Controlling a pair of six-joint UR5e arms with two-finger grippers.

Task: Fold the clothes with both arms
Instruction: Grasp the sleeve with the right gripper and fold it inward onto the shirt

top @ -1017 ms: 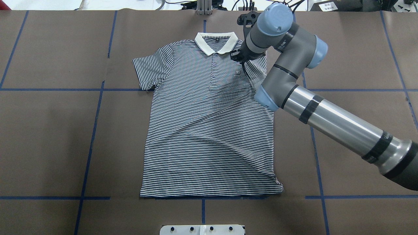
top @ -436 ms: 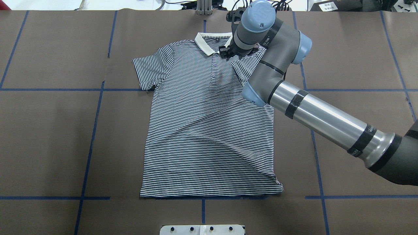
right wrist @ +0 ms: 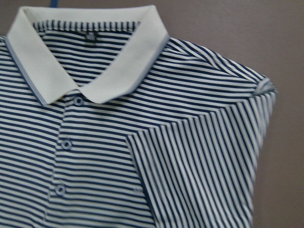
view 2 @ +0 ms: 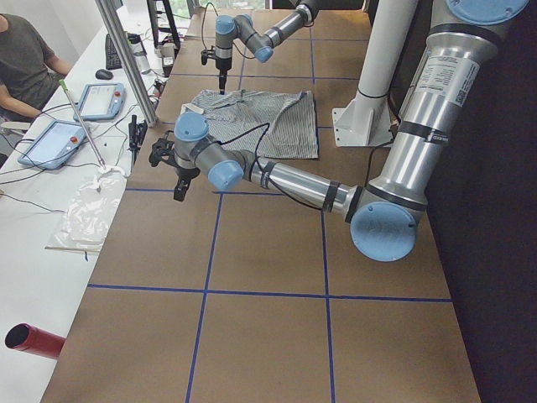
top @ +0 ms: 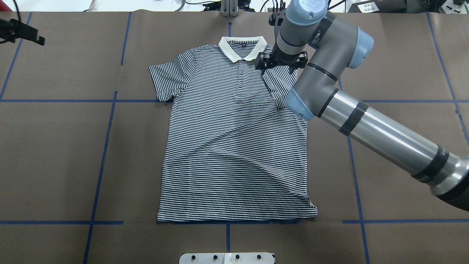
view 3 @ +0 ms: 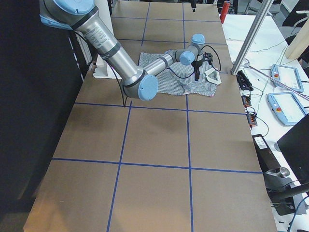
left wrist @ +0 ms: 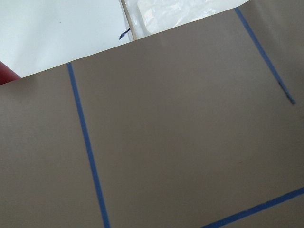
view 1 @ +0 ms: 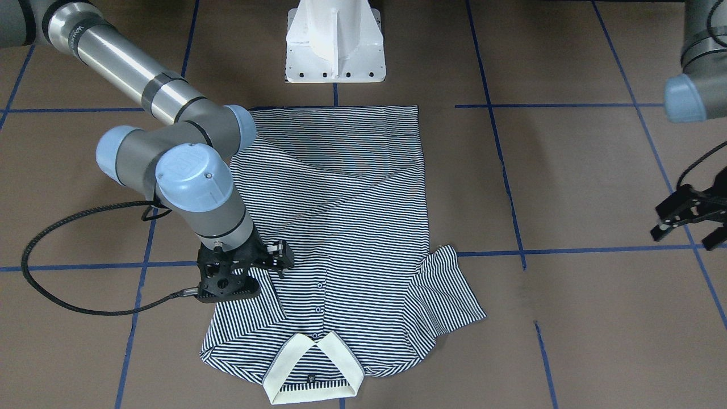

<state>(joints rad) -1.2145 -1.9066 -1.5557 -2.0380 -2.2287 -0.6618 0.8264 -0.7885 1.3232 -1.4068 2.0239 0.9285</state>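
**Right gripper** [top: 281,62]: fingers appear parted, with 1 black tip shown on either side of the wrist and nothing held between them. It is poised just above the shoulder of the polo shirt [top: 234,146], beside the cream collar [top: 242,49].

**Left gripper** [view 1: 687,230]: fingers [view 1: 663,225] are spread wide and empty. It is held over bare table [top: 55,146], well apart from the garment.

**Polo shirt:** laid flat and face-up at the table's centre, collar at the far edge from the robot and placket buttoned. 1 sleeve [right wrist: 204,166], on the robot's right, is turned inward across the chest. The other sleeve [top: 166,79] is spread outward.

**Step in hand:** judged to be the sleeve folds, with 1 of 2 laid.

**Next move:** the left gripper would need to be brought across and closed on the spread sleeve's hem, which would then be carried inward to mirror the first. The body folds are not yet begun.
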